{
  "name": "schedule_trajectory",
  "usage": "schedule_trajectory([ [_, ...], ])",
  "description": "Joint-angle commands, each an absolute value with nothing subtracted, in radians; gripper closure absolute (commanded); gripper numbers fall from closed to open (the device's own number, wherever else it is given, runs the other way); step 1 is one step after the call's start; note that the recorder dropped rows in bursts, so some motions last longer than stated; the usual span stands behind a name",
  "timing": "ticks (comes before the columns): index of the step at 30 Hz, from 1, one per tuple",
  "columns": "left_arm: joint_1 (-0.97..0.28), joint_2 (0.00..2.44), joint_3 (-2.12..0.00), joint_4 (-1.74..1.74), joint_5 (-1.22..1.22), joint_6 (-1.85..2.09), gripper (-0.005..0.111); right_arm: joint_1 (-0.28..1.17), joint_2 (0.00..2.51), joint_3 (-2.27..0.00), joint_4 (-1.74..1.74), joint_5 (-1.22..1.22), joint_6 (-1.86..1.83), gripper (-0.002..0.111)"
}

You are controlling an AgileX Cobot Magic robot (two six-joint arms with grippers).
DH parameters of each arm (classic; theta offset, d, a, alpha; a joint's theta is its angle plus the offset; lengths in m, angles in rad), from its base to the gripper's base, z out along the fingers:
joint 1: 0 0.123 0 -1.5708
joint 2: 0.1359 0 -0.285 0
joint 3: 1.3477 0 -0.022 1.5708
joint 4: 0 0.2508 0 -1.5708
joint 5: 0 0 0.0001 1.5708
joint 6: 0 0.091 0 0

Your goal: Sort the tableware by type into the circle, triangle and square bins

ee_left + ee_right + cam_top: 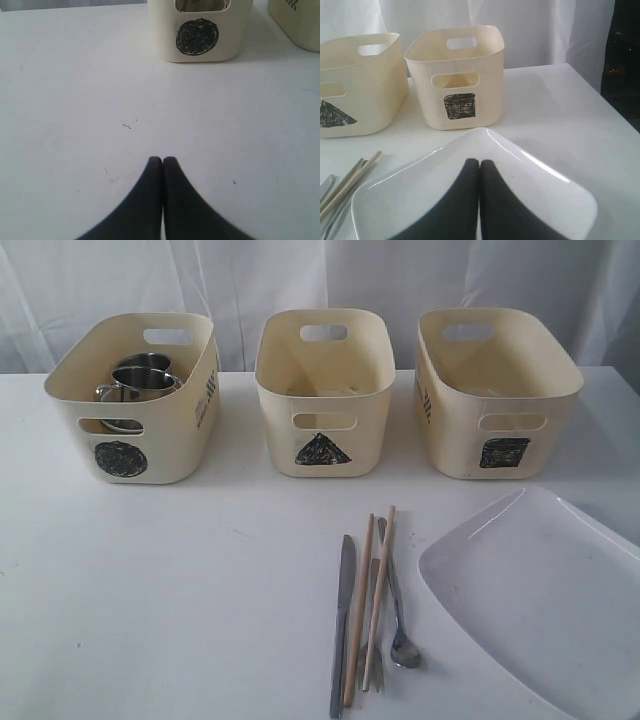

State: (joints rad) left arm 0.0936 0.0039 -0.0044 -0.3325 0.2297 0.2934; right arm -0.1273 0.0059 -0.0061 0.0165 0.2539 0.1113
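Square tub (pixel 495 390) sits back right, circle tub (pixel 130 430) back left with mugs (pixel 140 380) inside. We see the plate (pixel 540 590) front right, in front of the square tub. The right claw (pixel 479 162) hangs over it, tips pressed together and empty, so we judge that arm nearer. Knife (pixel 342 620), chopsticks (pixel 370 590) and spoon (pixel 400 630) lie beside the plate, pointing tubward. Left claw (pixel 162 160) is pressed together over bare table (pixel 75 100).

Desk (pixel 150 590) is carrying 3 cream tubs (pixel 275 430), 1 white sq. plate (pixel 540 600), 2 chopsticks (pixel 359 610), 1 knife (pixel 343 620), 1 fork (pixel 365 640), 1 spoon (pixel 405 652); 2 steel mugs (pixel 145 380) sitting in circle tub (pixel 170 440).
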Motion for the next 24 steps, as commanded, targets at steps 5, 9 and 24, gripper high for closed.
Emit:
schedule_trajectory([
  [5, 0.098, 0.0, 0.0, -0.347, 0.232, 0.295, 0.106, -0.12, 0.0, 0.0, 0.008, 0.246, 0.109, 0.108],
  [9, 0.098, 0.0, 0.0, -0.347, 0.232, 0.295, 0.106, -0.12, 0.0, 0.0, 0.007, 0.211, 0.109, 0.108],
  [24, 0.098, 0.0, 0.0, -0.343, 0.232, 0.295, 0.106, -0.12, 0.0, 0.0, 0.185, -0.219, 0.564, 0.108],
])
